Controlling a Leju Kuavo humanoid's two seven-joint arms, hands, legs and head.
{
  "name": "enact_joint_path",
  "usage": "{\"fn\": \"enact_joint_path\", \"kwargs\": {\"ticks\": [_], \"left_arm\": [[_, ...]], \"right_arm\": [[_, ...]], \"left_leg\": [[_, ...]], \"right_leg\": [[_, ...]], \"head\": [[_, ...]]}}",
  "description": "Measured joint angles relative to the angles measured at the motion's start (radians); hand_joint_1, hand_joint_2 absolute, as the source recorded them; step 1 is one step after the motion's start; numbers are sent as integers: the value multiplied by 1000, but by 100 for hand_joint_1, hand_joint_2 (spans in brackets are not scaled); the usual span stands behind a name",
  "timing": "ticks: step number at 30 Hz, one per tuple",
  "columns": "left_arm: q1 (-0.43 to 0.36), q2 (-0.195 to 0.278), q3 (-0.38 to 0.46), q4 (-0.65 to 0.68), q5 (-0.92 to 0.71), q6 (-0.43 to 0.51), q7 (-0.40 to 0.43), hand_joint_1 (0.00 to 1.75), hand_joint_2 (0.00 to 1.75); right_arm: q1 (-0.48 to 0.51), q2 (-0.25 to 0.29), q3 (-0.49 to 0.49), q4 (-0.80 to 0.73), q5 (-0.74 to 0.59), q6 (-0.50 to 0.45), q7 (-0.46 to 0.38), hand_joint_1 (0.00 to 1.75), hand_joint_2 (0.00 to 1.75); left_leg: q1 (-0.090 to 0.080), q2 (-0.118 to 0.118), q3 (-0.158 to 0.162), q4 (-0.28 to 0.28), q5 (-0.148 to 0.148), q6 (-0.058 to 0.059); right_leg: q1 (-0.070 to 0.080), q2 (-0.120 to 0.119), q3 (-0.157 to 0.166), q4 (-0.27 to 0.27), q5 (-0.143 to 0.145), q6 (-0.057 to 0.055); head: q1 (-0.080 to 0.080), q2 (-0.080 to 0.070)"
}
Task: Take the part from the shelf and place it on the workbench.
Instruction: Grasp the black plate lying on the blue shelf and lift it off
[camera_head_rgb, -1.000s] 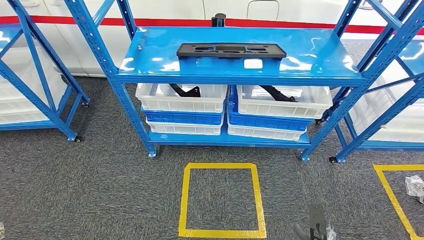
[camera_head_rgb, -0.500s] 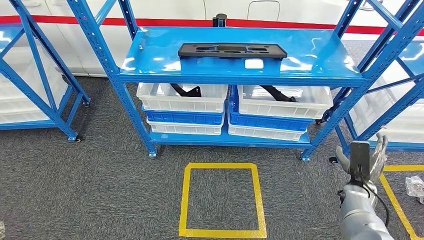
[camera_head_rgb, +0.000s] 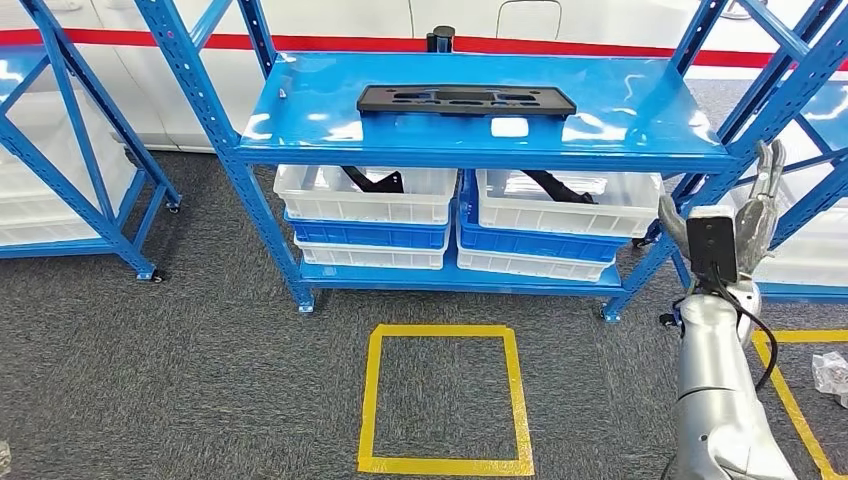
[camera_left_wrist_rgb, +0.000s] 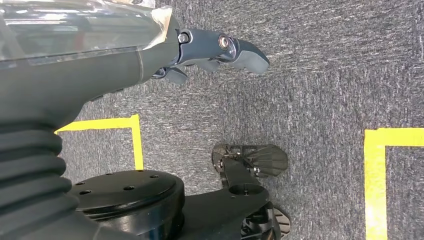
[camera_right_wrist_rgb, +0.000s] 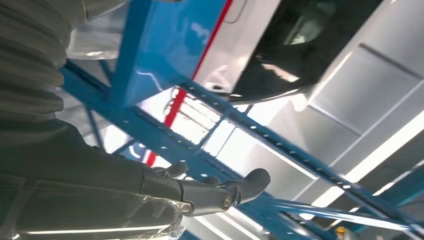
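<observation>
A long flat black part (camera_head_rgb: 466, 100) with cut-outs lies on the top board of the blue shelf (camera_head_rgb: 640, 120), near its middle. My right hand (camera_head_rgb: 742, 220) is raised at the shelf's right front corner post, fingers spread and pointing up, holding nothing; it stands well right of the part and below the top board's level. The right wrist view shows that hand (camera_right_wrist_rgb: 210, 192) against blue shelf beams. My left hand (camera_left_wrist_rgb: 215, 50) hangs over the grey carpet with fingers loosely extended and nothing in them.
White and blue bins (camera_head_rgb: 365, 215) (camera_head_rgb: 560, 225) fill the lower shelf, with black parts inside. A small white tag (camera_head_rgb: 508, 127) lies on the top board. A yellow taped square (camera_head_rgb: 443, 400) marks the carpet. More blue racks (camera_head_rgb: 60, 150) (camera_head_rgb: 800, 130) stand on both sides.
My right arm has risen from the bottom edge of the head view to the height of the shelf's right post, hand open. The part has stayed where it was.
</observation>
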Motion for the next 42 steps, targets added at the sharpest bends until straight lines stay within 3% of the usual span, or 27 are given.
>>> {"fn": "enact_joint_path", "kwargs": {"ticks": [12,17,22,24,26,28,30,32,33,34,36,39,41,42], "left_arm": [[0,-2,0,0,0,0,5,0,0],[1,-2,5,0,11,-1,5,0,0],[3,-2,8,0,13,-1,4,0,0],[3,-3,9,0,13,0,4,0,0],[3,-4,9,1,13,0,4,0,0],[3,-5,10,1,13,0,6,0,0],[6,-6,12,2,12,0,9,0,0],[9,-7,14,3,12,0,10,0,0],[10,-8,14,3,12,0,10,0,0],[10,-8,16,4,11,0,10,0,0],[9,-8,17,5,10,0,10,0,0],[8,-7,19,4,8,-2,10,0,0],[6,-7,19,4,5,-3,10,0,0],[7,-8,19,4,3,-4,11,0,0]], "right_arm": [[2,8,98,-115,-27,-10,-21,0,175],[-10,27,161,-192,-17,-12,15,0,175],[-20,46,203,-237,-15,-17,33,0,175],[-23,50,212,-250,-17,-19,34,0,175],[-29,50,217,-260,-23,-24,34,0,175],[-29,50,222,-268,-31,-32,34,0,175],[-26,50,224,-277,-37,-37,34,0,175],[-26,50,225,-289,-39,-38,34,0,175],[-27,50,225,-295,-39,-39,35,0,175],[-30,50,226,-300,-40,-39,36,0,175],[-34,50,229,-307,-42,-39,40,0,175],[-36,48,232,-320,-46,-46,44,0,175],[-39,48,234,-332,-47,-49,45,0,175],[-39,48,237,-335,-47,-51,45,0,175]], "left_leg": [[0,0,-2,1,0,0],[-1,-1,-3,4,-1,1],[-4,-2,-14,16,-4,7],[-1,-2,-7,7,-1,17],[3,-1,3,-2,5,29],[2,0,3,-3,4,35],[-1,-3,7,-3,-2,36],[0,-7,19,1,-14,31],[0,-9,24,5,-22,27],[-1,-10,26,11,-34,21],[-4,-12,24,18,-55,10],[0,-10,26,33,-75,-9],[6,-5,-19,120,-101,-23],[9,-2,-77,205,-120,-30]], "right_leg": [[0,0,0,0,0,0],[-1,0,-1,0,1,1],[-4,-1,-6,0,3,8],[-5,-2,-12,7,-2,14],[-4,-3,-52,80,-32,8],[0,-3,-146,245,-79,-1],[2,-3,-219,348,-90,3],[1,-3,-201,267,-30,21],[0,-4,-173,193,9,30],[1,-5,-143,122,37,31],[4,-5,-114,60,48,14],[5,-2,-100,60,26,-24],[-1,-1,-78,59,9,-41],[0,-2,-65,59,-2,-47]], "head": [[0,0],[0,0],[0,0],[0,0],[4,0],[7,0],[9,0],[10,0],[10,0],[11,0],[9,0],[3,0],[-2,0],[-4,0]]}}
